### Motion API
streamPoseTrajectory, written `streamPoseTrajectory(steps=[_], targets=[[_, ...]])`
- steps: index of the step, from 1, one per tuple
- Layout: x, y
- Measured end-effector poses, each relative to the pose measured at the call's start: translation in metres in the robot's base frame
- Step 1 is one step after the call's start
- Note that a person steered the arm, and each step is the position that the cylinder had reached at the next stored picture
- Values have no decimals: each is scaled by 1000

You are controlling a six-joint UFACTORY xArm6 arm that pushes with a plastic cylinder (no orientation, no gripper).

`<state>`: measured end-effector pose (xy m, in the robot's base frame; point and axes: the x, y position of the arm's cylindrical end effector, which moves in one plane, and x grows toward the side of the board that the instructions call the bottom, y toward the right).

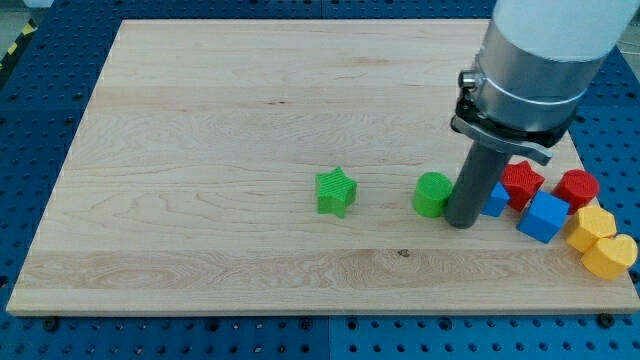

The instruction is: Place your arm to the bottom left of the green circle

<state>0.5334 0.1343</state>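
The green circle [432, 194] sits on the wooden board [220, 120], right of centre. My tip [461, 222] rests on the board just to the circle's right and slightly lower, nearly touching it. The dark rod rises to the arm's grey and white body at the view's top right. A green star [336, 192] lies to the circle's left.
A cluster lies at the view's right: a blue block [494, 198] partly behind the rod, a red block [522, 184], a red cylinder [577, 188], a blue cube [544, 217], and two yellow blocks [591, 227] [609, 257] at the board's right edge.
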Motion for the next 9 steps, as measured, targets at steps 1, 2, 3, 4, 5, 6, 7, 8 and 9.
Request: streamPoseTrajectory(steps=[1,2,3,4,5,6,7,8,9], targets=[[12,-8],[21,-18],[21,-24],[21,-24],[18,-33],[14,-37],[7,-40],[-1,-47],[10,-53]])
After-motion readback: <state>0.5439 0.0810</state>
